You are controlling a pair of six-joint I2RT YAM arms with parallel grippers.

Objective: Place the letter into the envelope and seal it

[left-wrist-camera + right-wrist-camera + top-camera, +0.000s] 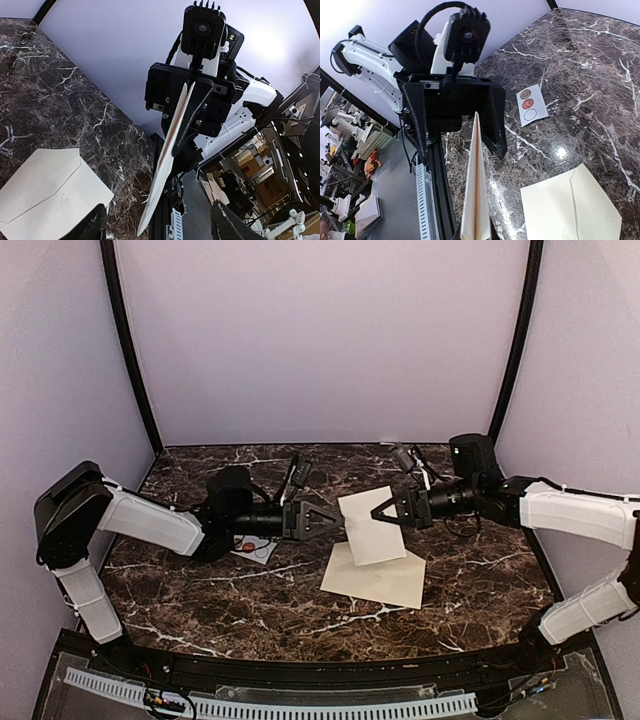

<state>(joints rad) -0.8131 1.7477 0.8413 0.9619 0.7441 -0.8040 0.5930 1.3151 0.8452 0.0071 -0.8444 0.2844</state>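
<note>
The letter (372,527) is folded and hangs on edge above the table, my right gripper (378,517) shut on its right side. In the right wrist view the letter (476,190) runs edge-on away from the pinching jaws (479,236). My left gripper (338,522) faces it from the left, jaws open, standing either side of the letter's left edge without touching. In the left wrist view the letter (170,150) passes between my open fingers (92,225). The cream envelope (375,577) lies flat on the marble below, flap open (45,185) (570,212).
A small white sticker sheet with red seals (255,547) (532,102) lies on the table under the left arm. The dark marble table (200,590) ends at a black rail along the near edge (300,670). Pale walls enclose the back and sides.
</note>
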